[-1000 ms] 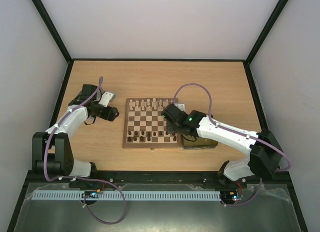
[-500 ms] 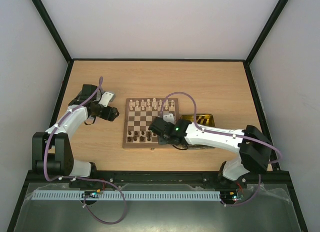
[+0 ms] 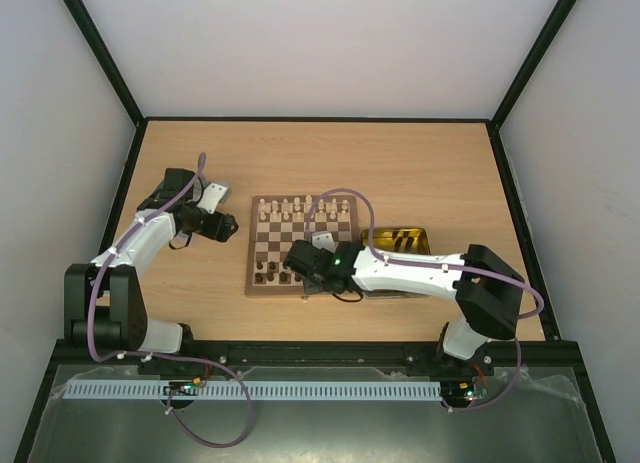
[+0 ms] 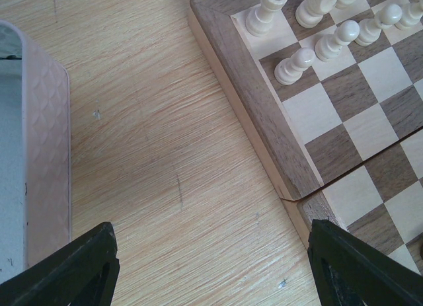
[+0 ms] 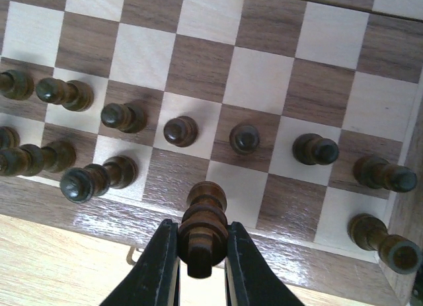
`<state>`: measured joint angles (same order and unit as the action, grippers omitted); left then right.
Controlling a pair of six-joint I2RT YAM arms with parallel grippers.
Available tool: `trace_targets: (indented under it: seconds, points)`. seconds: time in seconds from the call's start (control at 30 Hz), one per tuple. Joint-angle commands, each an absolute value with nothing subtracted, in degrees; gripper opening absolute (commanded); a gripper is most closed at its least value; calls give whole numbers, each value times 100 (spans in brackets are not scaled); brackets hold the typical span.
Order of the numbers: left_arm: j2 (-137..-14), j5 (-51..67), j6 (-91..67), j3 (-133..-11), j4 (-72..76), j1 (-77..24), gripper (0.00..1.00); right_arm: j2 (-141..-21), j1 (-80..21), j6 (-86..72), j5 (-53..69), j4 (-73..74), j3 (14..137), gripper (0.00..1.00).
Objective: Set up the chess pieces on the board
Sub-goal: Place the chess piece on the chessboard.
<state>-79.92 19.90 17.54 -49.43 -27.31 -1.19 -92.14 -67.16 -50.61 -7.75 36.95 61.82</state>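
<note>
The right fingers (image 5: 155, 266) are closed on a dark brown piece (image 5: 201, 227), over the near back row of the board (image 5: 264, 75). Just beyond these fingers the dark pawns (image 5: 180, 131) stand in one line. Empty squares lie on both sides of them, so I judge that some dark pieces are left to place. The left fingers (image 4: 73, 273) are wide open over the bare bench (image 4: 165, 154), with the pale pieces (image 4: 330, 45) beyond their right tip.

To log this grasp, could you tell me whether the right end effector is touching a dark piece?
Touching. In the right wrist view, the right end effector clamps a dark piece between both fingers.
</note>
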Motion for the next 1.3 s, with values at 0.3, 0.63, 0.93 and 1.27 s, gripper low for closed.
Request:
trace_targets:
  seconds: [0.3,0.63,0.93,1.27]
  points:
    - [-7985,2013,1784,-4869,-2728,-79,79,-9521,-6759,-5028,-915,3709,6620,2]
    - [-7985,2018,1790,-4877,-2733,-79,79,-9641,-6763,-4986,-844,3647,6641,2]
    - [-7978,2017,1793,-4873,-2742,-79,79,-9749,-6759,-4982,-801,3543,6615,2]
    - [-7975,2019,1793,-4873,-2742,-79,79,-9783,-6759,-4992,-705,3449,6574,2]
